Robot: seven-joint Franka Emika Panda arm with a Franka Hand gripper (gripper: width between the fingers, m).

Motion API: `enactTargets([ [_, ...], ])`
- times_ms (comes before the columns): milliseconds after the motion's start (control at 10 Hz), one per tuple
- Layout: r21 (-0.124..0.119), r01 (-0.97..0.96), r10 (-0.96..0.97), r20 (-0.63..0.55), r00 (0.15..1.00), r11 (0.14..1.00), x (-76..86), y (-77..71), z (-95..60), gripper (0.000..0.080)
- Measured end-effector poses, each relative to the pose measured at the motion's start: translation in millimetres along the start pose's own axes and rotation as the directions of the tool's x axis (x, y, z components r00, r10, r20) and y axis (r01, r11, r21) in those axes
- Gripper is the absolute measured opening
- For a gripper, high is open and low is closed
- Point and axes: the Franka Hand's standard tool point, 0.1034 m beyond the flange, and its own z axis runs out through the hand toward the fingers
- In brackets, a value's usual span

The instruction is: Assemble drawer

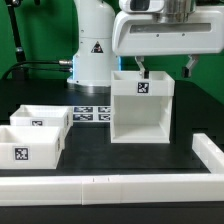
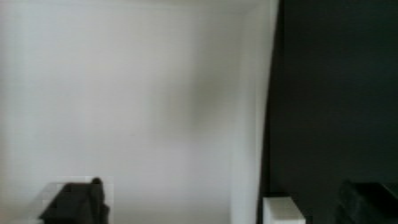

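The gripper [image 1: 166, 70] hangs over the housing [image 1: 140, 112], jaws wide and empty: one finger is above its open top, the other outside its wall on the exterior view's right. The housing stands upright mid-table, and the two trays [image 1: 45, 122] sit close together at the exterior view's left, not yet inserted. The step looks like grasping the housing wall; next, descend until the wall sits between the fingers, then close squarely

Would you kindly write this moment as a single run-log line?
gripper open above tall white plastic housing | holding nothing | two small white open-topped trays on table, outside housing
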Motion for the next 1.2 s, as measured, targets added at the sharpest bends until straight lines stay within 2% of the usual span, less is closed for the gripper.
enactTargets([
  [100, 0.028, -0.046, 0.046, 0.014, 0.999, 0.999, -1.9, -1.9, 3.9, 0.0650],
  [400, 0.029, -0.047, 0.046, 0.028, 0.999, 0.998, -4.6, -4.7, 10.2, 0.0650],
  [500, 0.028, -0.045, 0.044, 0.030, 0.999, 0.999, -5.2, -5.0, 11.4, 0.0547],
  [600, 0.028, -0.045, 0.044, 0.030, 0.999, 0.999, -5.1, -4.8, 11.3, 0.0547],
  [800, 0.028, -0.045, 0.044, 0.031, 0.999, 0.999, -5.2, -4.8, 11.4, 0.0189],
  [900, 0.028, -0.045, 0.044, 0.031, 0.999, 0.999, -5.2, -4.8, 11.4, 0.0068],
  [1200, 0.028, -0.045, 0.044, 0.030, 0.999, 0.999, -4.9, -4.6, 11.3, 0.0037],
])
